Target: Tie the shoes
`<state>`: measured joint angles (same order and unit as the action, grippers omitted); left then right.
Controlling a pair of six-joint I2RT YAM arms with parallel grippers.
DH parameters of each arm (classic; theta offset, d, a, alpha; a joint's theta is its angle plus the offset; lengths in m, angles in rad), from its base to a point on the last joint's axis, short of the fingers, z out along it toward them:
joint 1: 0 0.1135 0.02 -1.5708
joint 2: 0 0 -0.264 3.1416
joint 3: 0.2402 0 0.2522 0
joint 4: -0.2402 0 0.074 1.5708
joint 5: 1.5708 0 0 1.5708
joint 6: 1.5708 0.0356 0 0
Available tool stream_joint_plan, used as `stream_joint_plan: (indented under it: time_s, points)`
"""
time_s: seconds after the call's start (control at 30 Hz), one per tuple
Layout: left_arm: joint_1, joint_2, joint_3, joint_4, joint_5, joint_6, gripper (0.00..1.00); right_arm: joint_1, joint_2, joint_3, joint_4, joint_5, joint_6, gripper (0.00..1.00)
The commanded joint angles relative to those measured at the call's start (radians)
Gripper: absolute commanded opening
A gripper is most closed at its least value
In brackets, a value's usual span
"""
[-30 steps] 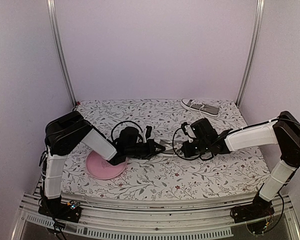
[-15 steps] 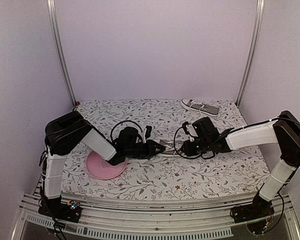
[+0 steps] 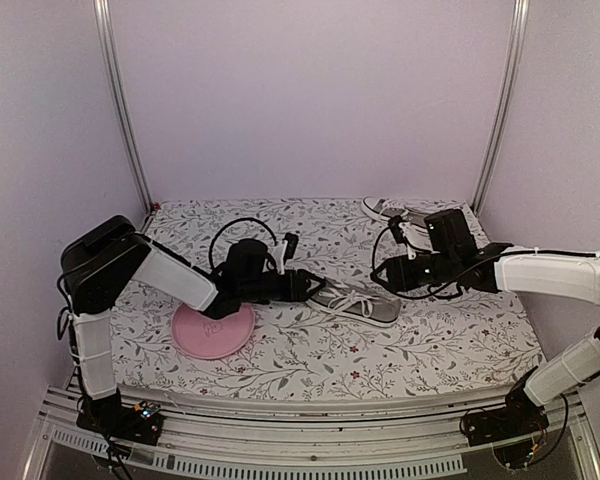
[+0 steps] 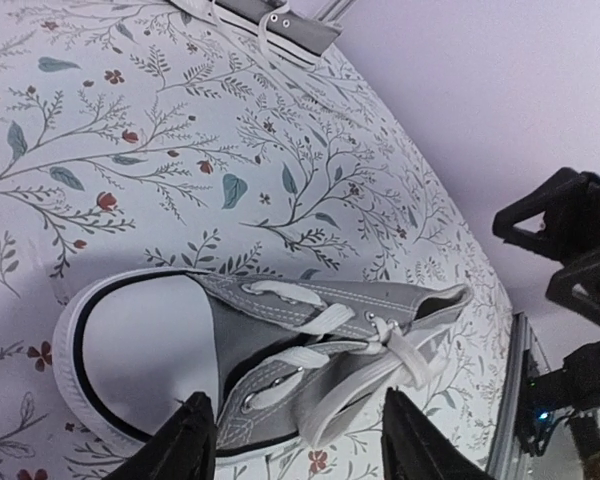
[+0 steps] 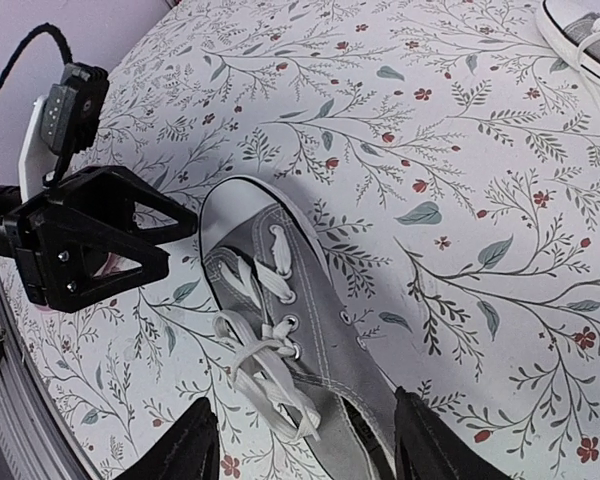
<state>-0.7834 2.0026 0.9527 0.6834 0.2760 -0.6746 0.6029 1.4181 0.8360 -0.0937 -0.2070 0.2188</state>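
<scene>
One grey shoe with a white toe cap lies on the flowered cloth between my two grippers. In the left wrist view this shoe has its white laces knotted, with loops falling over its side. My left gripper stands open just left of its toe, nothing between its fingertips. My right gripper stands open to the right of its heel, also empty. The right wrist view looks down on the shoe and its laces. The other shoe lies at the back right, partly behind the right arm.
A round pink plate lies on the cloth at the front left, under the left forearm. Metal posts stand at the back corners. The table's front edge runs along a slotted rail.
Both grippers went from shut to open and drew apart, the left one leftward and the right one rightward and back. The shoe between them, covered before, now shows.
</scene>
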Motion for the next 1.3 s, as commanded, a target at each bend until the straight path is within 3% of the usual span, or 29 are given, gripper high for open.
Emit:
stream_joint_plan:
  time_s: [0.0, 0.23, 0.33, 0.8, 1.0, 1.1, 1.2, 1.27]
  points:
    - [-0.038, -0.021, 0.061, -0.116, 0.014, 0.25, 0.55, -0.046, -0.003, -0.015, -0.015, -0.085, -0.014, 0.6]
    - [-0.128, 0.039, 0.172, -0.228, 0.004, 0.498, 0.58, -0.083, 0.091, -0.02, 0.118, -0.256, 0.079, 0.6]
    - [-0.155, 0.104, 0.269, -0.306, -0.012, 0.579, 0.57, -0.083, 0.144, -0.031, 0.148, -0.293, 0.075, 0.55]
    - [-0.157, 0.147, 0.309, -0.328, -0.017, 0.575, 0.45, -0.083, 0.2, -0.05, 0.146, -0.304, 0.039, 0.42]
    - [-0.157, 0.148, 0.31, -0.325, -0.019, 0.573, 0.43, -0.083, 0.216, -0.042, 0.164, -0.319, 0.048, 0.31]
    - [-0.156, 0.15, 0.311, -0.322, -0.018, 0.57, 0.43, -0.083, 0.223, -0.036, 0.164, -0.322, 0.048, 0.21]
    - [-0.158, 0.143, 0.305, -0.312, -0.024, 0.558, 0.45, -0.082, 0.218, -0.039, 0.173, -0.33, 0.052, 0.05]
    - [-0.155, 0.128, 0.283, -0.282, -0.059, 0.534, 0.5, -0.083, 0.209, -0.042, 0.176, -0.322, 0.061, 0.03]
